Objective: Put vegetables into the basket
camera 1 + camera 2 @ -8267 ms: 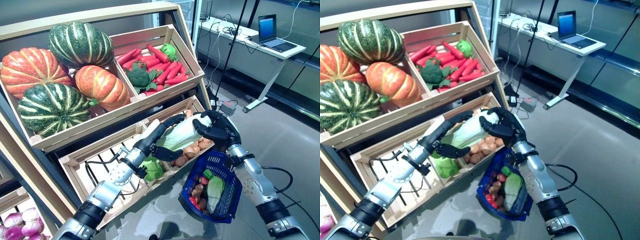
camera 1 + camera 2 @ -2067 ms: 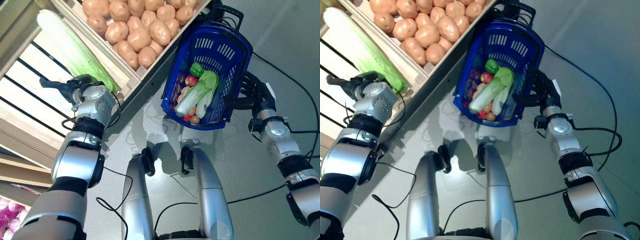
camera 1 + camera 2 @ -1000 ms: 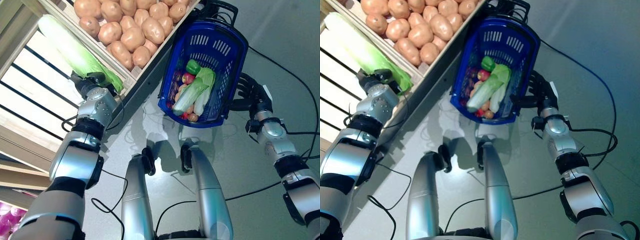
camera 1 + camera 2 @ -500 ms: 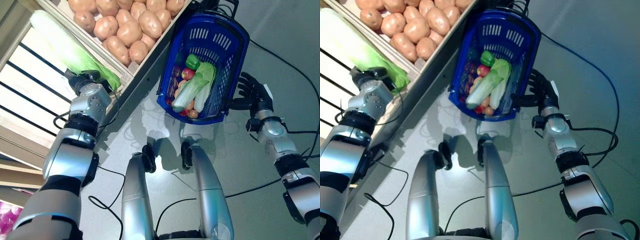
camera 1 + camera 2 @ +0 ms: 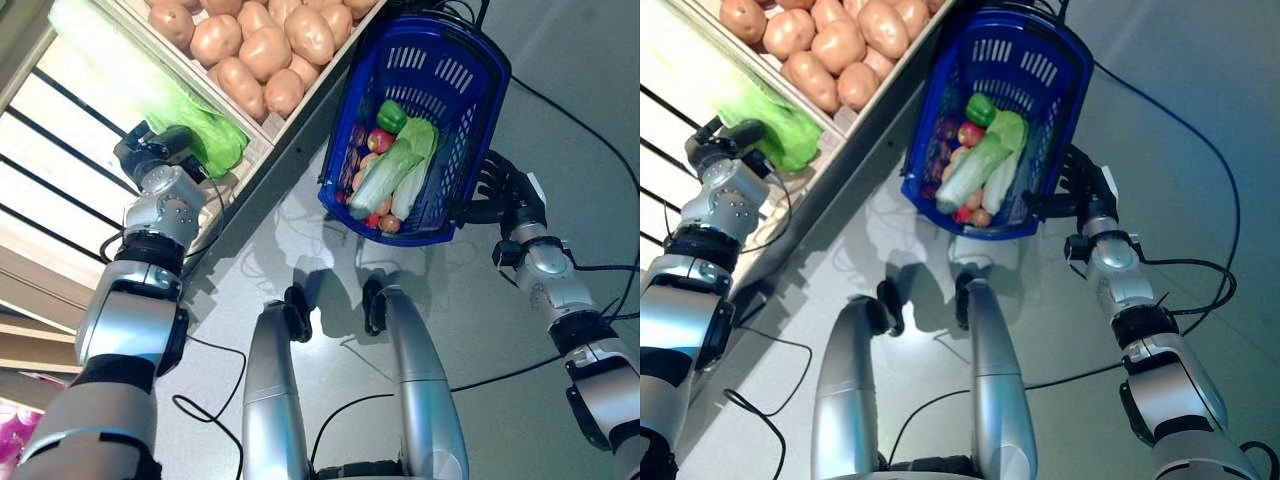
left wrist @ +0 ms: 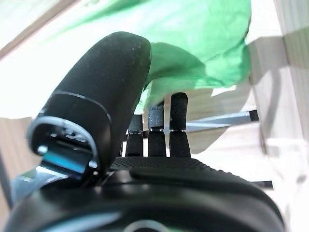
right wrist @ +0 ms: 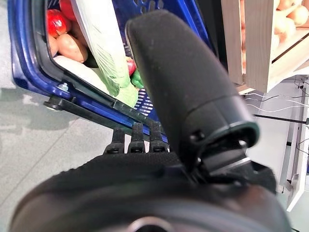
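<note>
While my right hand carries the basket, its fingers are straight under the black handle at the basket's side, as my right wrist view shows, so the load hangs beside the crate where I can drop things in. Inside lie two pale cabbages, a green pepper and some small red and brown pieces beneath them, so the job looks well along.

My left hand is up at the slatted crate, right against the leafy end of a cabbage that lies there. From the wrist view the fingers reach out fairly straight under the green leaves with the thumb raised beside them; they are not closed on anything. I judge the hand sits there to take this cabbage next.

Potatoes fill the next compartment, just beside the basket.
</note>
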